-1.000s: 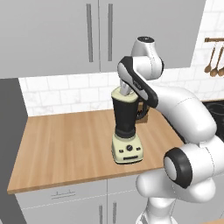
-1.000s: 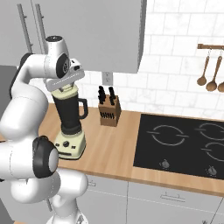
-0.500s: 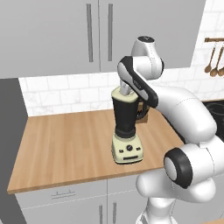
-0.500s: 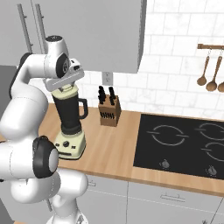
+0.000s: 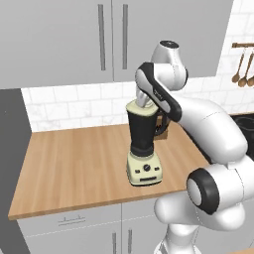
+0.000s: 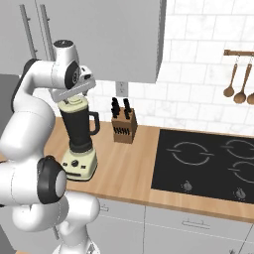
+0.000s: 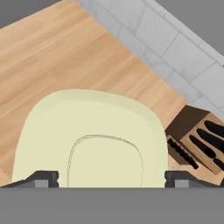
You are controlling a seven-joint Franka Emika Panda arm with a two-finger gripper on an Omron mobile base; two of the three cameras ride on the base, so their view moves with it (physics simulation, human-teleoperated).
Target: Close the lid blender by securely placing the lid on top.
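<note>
On the wooden countertop (image 5: 69, 163) stands the tall blender with its cream-yellow squarish base and dark tapered jar (image 5: 143, 149), black dial and buttons facing the front edge; the pale cream-yellow rounded-square lid with a raised centre knob (image 5: 141, 108) sits level across the jar's mouth, right at the top; from the right base view the same lid (image 6: 73, 104) shows as a thin pale band under the white arm's hand. The two-finger gripper (image 7: 111, 178) hangs directly above the lid (the hand view looks straight down on its broad pale face), and the small dark fingertips (image 7: 43, 178) stand wide apart, one at each side of the lid's edge; whether they actually touch it I cannot tell. Behind the blender and near it, against the white tiled wall (image 6: 198, 106), is the brown wooden knife block with black handles (image 6: 124, 126); further right lies the black glass hob (image 6: 208, 161); wooden spoons (image 6: 237, 79) hang from a rail above it.
</note>
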